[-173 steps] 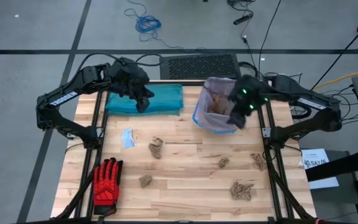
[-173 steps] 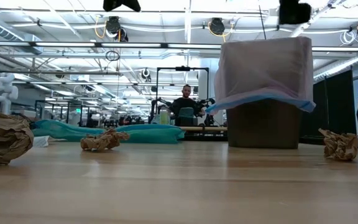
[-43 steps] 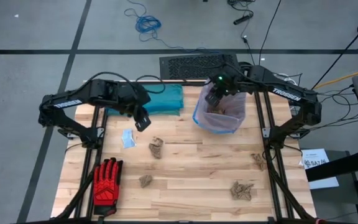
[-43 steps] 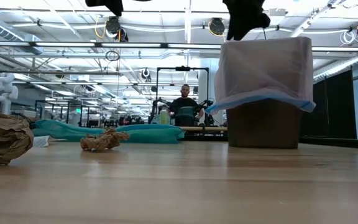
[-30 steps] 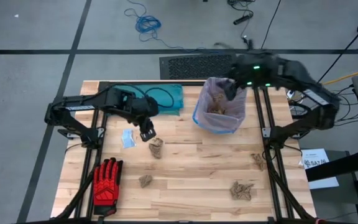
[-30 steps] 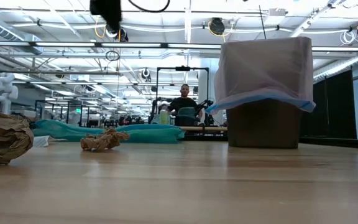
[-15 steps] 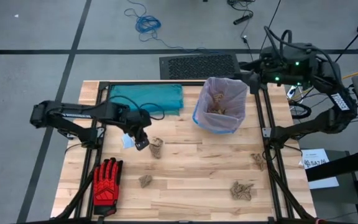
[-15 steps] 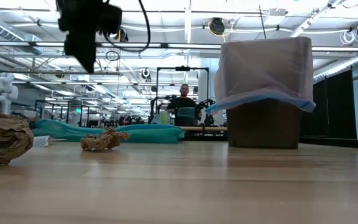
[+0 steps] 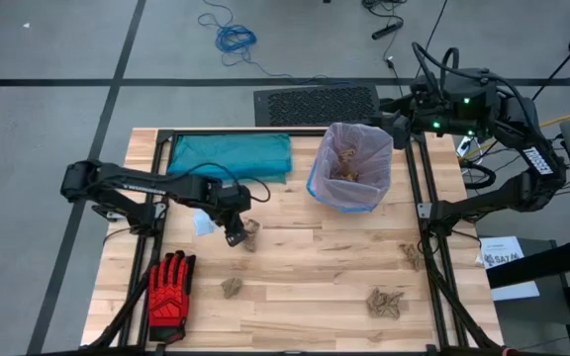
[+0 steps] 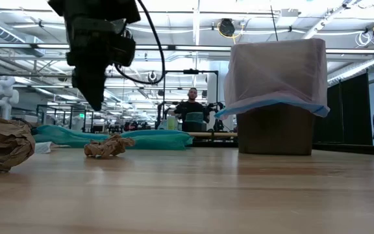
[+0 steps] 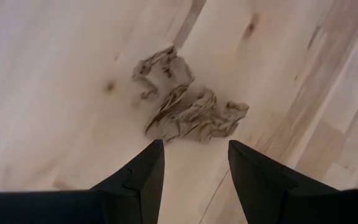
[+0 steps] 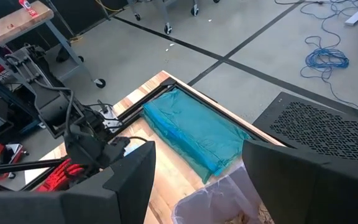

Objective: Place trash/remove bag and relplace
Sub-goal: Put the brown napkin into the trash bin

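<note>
My left gripper hangs open, pointing down, a hand's width above the table with its tips still well above a crumpled tan paper wad that lies on the wood. It shows in the low view as the dark left gripper above that wad. The pale pink bag lines the bin and holds several wads. My right gripper stands open, raised beyond the bin's far right rim. More trash wads lie on the table.
A teal-blue bag lies flat at the far left. A red-and-black glove rests at the near left corner. A pale scrap lies beside my left arm. A large wad sits close to the low camera.
My left gripper has come down and toward the table's near edge, tipping steeper, until its open tips hang above the wad. My right gripper has drawn back from over the bin toward the far right corner, staying open.
</note>
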Robot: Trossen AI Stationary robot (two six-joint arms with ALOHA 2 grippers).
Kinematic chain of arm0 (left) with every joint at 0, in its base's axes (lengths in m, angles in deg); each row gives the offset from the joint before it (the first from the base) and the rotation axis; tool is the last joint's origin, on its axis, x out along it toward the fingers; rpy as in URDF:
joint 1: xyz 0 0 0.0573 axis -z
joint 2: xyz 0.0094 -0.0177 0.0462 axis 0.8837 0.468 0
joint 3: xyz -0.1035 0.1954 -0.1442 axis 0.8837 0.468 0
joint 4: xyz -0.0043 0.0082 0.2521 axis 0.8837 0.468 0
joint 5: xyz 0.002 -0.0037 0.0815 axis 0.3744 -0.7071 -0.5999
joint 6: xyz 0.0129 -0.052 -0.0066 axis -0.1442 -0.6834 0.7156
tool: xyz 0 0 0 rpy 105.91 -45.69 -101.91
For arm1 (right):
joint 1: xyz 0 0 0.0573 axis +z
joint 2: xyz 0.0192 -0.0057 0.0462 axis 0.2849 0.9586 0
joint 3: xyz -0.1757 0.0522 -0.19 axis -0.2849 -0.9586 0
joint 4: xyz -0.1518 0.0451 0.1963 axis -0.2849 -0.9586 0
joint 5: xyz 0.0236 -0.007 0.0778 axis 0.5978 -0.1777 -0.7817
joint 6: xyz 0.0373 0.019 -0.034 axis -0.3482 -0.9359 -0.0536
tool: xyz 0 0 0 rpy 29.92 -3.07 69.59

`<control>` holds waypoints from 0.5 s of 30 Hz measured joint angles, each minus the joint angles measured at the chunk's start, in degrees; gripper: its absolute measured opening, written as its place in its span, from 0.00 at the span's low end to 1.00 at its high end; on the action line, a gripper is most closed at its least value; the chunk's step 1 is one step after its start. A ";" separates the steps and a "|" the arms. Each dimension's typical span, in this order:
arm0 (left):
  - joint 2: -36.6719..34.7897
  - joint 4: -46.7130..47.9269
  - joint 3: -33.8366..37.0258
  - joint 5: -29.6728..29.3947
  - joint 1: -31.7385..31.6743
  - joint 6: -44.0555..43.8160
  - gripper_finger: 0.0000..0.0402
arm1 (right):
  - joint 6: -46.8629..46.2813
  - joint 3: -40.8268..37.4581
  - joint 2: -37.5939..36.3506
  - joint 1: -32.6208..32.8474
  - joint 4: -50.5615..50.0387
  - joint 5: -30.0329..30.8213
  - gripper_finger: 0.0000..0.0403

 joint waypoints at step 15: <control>10.68 -6.62 -0.02 1.69 0.04 0.03 0.43 | 0.44 0.00 0.02 0.00 0.00 -0.14 0.58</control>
